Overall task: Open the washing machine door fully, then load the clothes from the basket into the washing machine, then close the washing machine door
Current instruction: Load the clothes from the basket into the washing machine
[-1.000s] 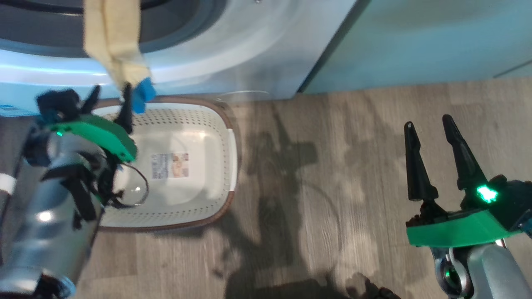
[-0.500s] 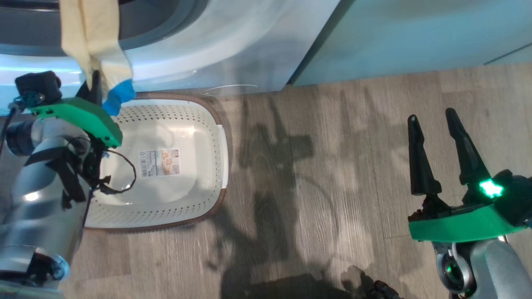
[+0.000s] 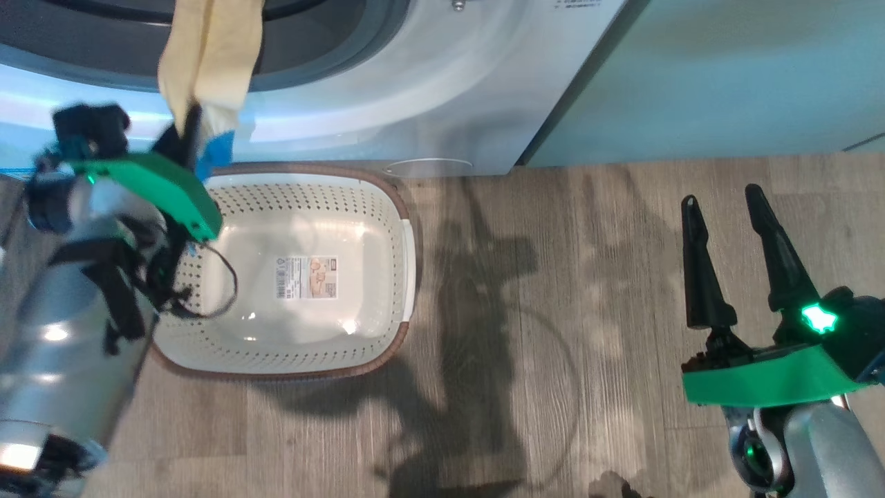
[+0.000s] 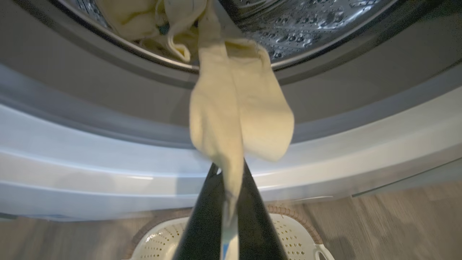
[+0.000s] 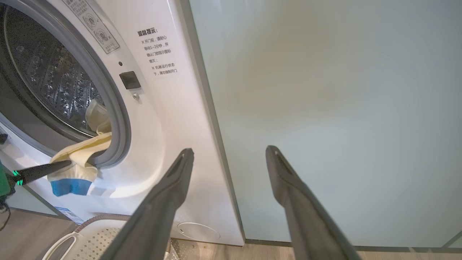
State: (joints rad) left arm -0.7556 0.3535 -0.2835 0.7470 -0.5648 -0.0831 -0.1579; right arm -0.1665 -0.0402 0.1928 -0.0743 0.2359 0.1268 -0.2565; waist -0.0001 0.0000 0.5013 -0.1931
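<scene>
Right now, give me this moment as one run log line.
left gripper: shut on garment draped over washing machine opening | right gripper: open, empty | basket: looks empty

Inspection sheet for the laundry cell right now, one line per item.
Surface: wood-look floor, bare apart from shadows.
Job's things: washing machine mouth open; pale yellow garment with a blue end hangs out over the grey gasket; more clothes in the drum; basket on the floor against the washer, empty, label sticker on its bottom.
Clutter: nothing seen.
Hands: left hand shut on the garment's lower end; right hand open, holding nothing, above the floor.
Cables: black cable loops from the left wrist over the basket.
Surroundings: pale green cabinet beside the washer.
</scene>
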